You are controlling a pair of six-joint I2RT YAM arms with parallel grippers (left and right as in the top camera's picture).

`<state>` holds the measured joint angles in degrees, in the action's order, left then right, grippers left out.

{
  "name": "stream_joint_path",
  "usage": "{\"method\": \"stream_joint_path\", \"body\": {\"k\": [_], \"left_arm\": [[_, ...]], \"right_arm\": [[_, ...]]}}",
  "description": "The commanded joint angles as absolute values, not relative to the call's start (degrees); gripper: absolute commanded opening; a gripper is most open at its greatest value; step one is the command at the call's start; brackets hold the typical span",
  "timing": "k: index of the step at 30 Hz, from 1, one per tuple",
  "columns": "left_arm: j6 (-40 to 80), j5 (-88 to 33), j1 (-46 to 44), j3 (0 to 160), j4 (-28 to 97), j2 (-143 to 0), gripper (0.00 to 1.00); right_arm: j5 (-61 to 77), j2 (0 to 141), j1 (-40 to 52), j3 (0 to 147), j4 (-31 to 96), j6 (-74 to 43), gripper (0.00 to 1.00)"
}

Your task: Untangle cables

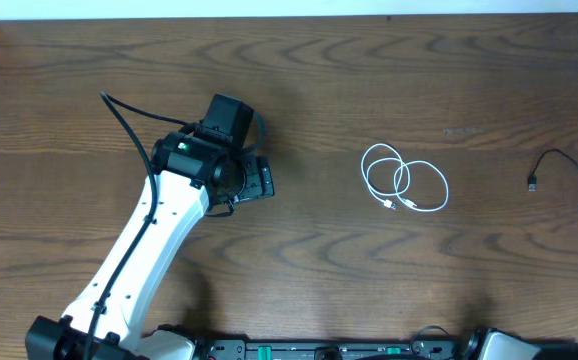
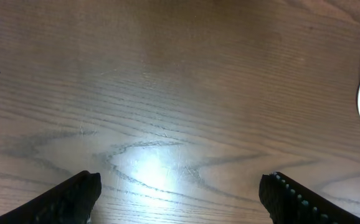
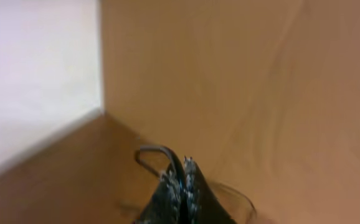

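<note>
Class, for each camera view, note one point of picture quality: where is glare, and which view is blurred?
Overhead: sharp, evenly lit, white cable crisp on the table. Left wrist: bright glare patch on the table ahead of the open left gripper. Right wrist: soft, out of focus, the shut right gripper blurred.

We look down on a dark brown wooden tabletop, its grain plain under a light sheen. The thin white cable has a smooth plastic sheath, while the thin black cable looks matt. The left arm's white shell is glossy plastic, and the left jaws are matt black and ribbed.
</note>
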<state>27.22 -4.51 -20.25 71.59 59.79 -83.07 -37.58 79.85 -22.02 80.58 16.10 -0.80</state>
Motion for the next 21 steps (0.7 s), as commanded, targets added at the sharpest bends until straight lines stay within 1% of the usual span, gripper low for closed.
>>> {"method": "stream_joint_path", "body": {"k": [1,5,7,8,9,10,11,12,13,16,18,21], "left_arm": [[27.55,-3.79,-19.9,71.4,59.94,-83.26,0.86],[27.55,-3.79,-19.9,71.4,59.96,-83.26,0.86],[27.55,-3.79,-19.9,71.4,59.94,-83.26,0.86],[27.55,-3.79,-19.9,71.4,59.94,-83.26,0.86],[27.55,-3.79,-19.9,71.4,59.94,-83.29,0.86],[27.57,-3.79,-19.9,71.4,59.94,-83.26,0.86],[27.55,-3.79,-19.9,71.4,59.92,-83.29,0.86],[27.55,-3.79,-19.9,71.4,59.94,-83.26,0.86],[27.55,-3.79,-19.9,71.4,59.92,-83.26,0.86],[27.55,-3.79,-19.9,71.4,59.94,-83.29,0.86],[27.55,-3.79,-19.9,71.4,59.94,-83.26,0.86],[27.55,-3.79,-19.9,71.4,59.94,-83.26,0.86]], "right_arm": [[-36.86,83.72,-25.54,80.84,19.62,-3.86,0.01],[-33.01,86.43,-28.38,80.84,21.67,-5.04,0.01],[-28.88,87.09,-30.06,80.84,22.11,-6.92,0.01],[-25.8,87.2,-30.72,80.84,22.17,-6.87,0.05],[-22.76,87.24,-31.2,80.84,22.17,-6.83,0.16],[-19.64,87.24,-31.57,80.84,22.2,-6.85,0.34],[-16.38,87.24,-31.86,80.84,22.28,-6.85,0.48],[-12.6,87.24,-32.1,80.84,22.48,-6.83,0.56],[-9.28,87.24,-32.25,80.84,22.68,-6.85,0.59],[1.5,87.24,-32.16,80.84,24.08,-6.87,0.62],[9.37,87.24,-32.01,80.84,25.26,-6.9,0.61],[22.74,87.31,-30.76,80.84,28.45,-6.85,0.62]]}}
